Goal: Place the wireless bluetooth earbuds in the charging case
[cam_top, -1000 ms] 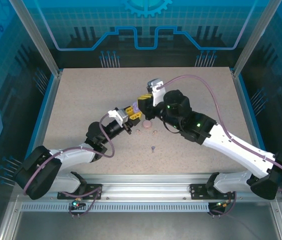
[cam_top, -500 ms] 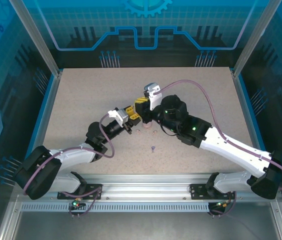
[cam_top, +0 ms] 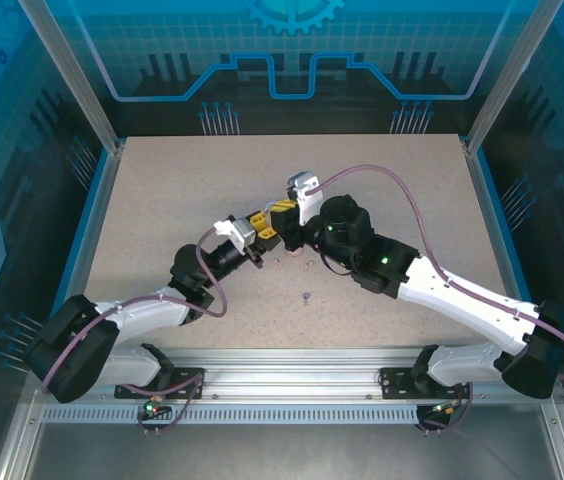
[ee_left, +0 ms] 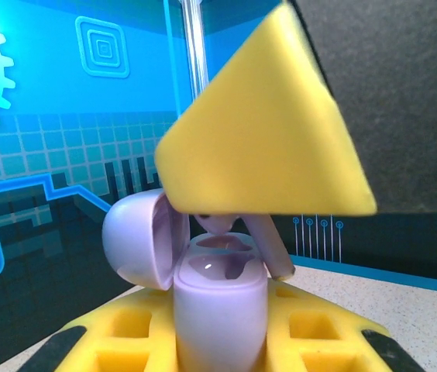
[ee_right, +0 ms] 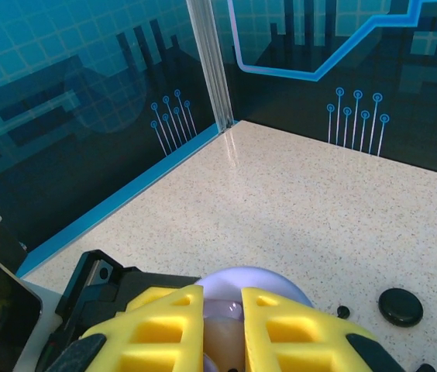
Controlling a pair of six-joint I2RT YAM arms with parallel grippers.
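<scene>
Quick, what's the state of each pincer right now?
Left pincer: shut on the lilac charging case.
Right pincer: shut on an earbud.

Bright and even from overhead on the speckled beige tabletop (cam_top: pixel 162 200), with soft, short shadows. Blurred at one o'clock on the near yellow foam pad (ee_left: pixel 265 132); glossy highlights on the lilac plastic case (ee_left: pixel 218 310).

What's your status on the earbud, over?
Left gripper shut on lilac case, lid open. Right gripper shut on earbud, tip at case mouth, not seated. Nothing in the way.
</scene>
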